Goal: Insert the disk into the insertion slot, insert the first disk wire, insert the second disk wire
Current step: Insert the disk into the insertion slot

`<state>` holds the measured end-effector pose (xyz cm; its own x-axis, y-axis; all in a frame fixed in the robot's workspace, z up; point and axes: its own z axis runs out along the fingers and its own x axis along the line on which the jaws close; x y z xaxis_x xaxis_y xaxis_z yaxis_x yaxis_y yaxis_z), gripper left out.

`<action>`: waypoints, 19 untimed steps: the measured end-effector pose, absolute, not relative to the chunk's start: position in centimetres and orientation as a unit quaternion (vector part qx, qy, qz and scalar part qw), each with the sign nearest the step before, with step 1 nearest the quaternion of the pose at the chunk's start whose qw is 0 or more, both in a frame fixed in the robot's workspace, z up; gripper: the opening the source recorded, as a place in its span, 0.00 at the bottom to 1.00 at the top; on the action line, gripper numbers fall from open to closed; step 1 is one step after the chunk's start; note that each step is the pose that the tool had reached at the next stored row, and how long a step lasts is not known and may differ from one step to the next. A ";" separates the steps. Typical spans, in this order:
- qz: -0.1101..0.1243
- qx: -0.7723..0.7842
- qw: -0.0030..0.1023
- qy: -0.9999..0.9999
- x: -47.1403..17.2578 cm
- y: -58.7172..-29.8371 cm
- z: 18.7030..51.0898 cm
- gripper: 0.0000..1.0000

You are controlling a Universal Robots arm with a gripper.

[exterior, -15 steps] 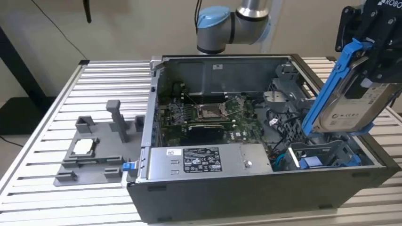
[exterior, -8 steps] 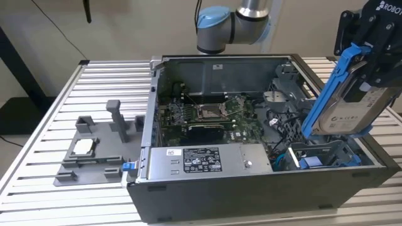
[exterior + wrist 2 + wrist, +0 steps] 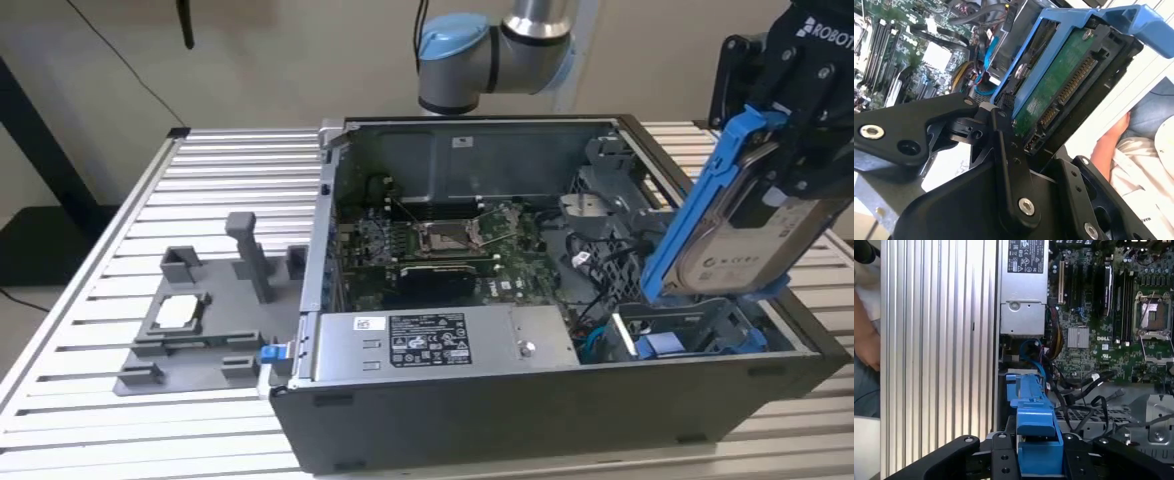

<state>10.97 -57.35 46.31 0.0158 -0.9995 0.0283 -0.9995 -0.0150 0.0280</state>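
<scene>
My gripper (image 3: 785,140) is shut on the disk (image 3: 737,235), a silver drive with a white label in a bright blue carrier (image 3: 701,190). It holds the disk tilted, nearly upright, above the open computer case at the exterior view's right. The insertion slot (image 3: 694,322), a grey metal bay with blue tabs, lies just below the disk's lower end, apart from it. In the second wrist view the disk's green underside (image 3: 1054,95) and its connectors sit between the black fingers (image 3: 1009,150). A blue cable (image 3: 597,328) and black cables (image 3: 587,255) lie loose beside the bay; which are the disk wires I cannot tell.
A long grey metal box with white stickers (image 3: 427,340) lies along the case's front next to the bay. The motherboard (image 3: 441,240) covers the case floor. A grey fixture (image 3: 200,320) rests on the slatted table (image 3: 107,260). A person's arm (image 3: 1109,145) is beyond the table's edge.
</scene>
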 end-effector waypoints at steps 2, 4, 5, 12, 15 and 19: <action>0.001 0.713 0.020 -0.701 11.0 -57.4 46.1 0.33; 0.001 0.713 0.019 -0.700 11.0 -57.5 46.0 0.33; 0.001 0.714 0.019 -0.700 11.0 -57.5 45.9 0.33; 0.003 0.716 0.018 -0.698 11.0 -57.6 45.3 0.33; 0.004 0.716 0.016 -0.698 11.0 -57.6 44.9 0.33; 0.005 0.716 0.016 -0.698 11.0 -57.6 44.3 0.33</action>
